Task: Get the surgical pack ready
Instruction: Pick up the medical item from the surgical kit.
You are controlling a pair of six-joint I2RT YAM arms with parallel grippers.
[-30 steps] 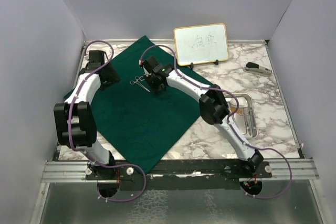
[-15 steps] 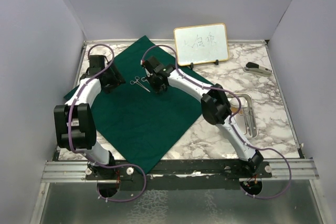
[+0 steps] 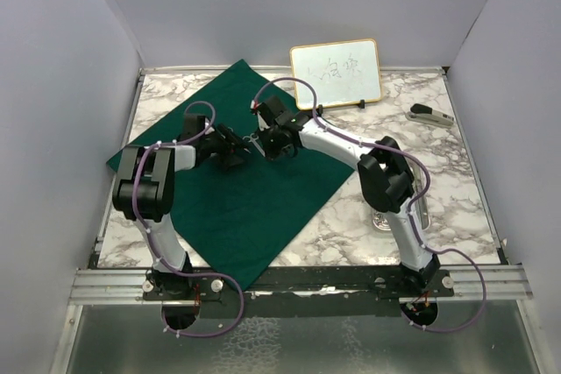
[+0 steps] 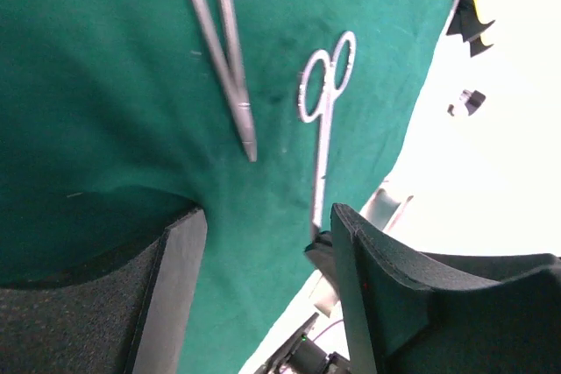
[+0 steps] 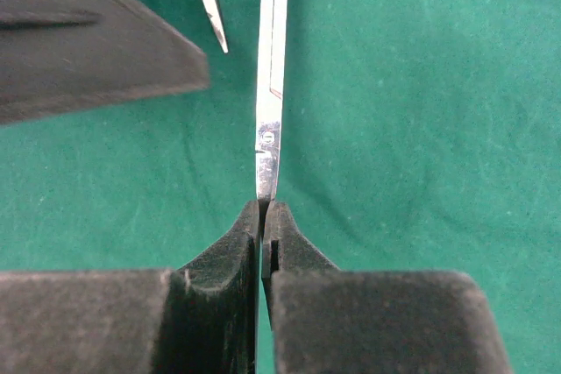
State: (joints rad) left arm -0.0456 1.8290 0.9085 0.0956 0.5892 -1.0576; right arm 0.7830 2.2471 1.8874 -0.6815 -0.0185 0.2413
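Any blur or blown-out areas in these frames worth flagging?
Left wrist view: the area beyond the green cloth is washed out to white; the scissors and the other instrument look slightly smeared. Right wrist view: sharp, cloth weave and scissors crisp. Top view: even light, soft shadows.

Left gripper agape, right gripper tight, both arms inward.

The only writing stands on the gold-framed whiteboard, at about one o'clock on the tabletop. It is a short line of dark handwritten marks, too small to read. In the right wrist view the scissors bear a tiny stamped mark beside the pivot, also illegible.
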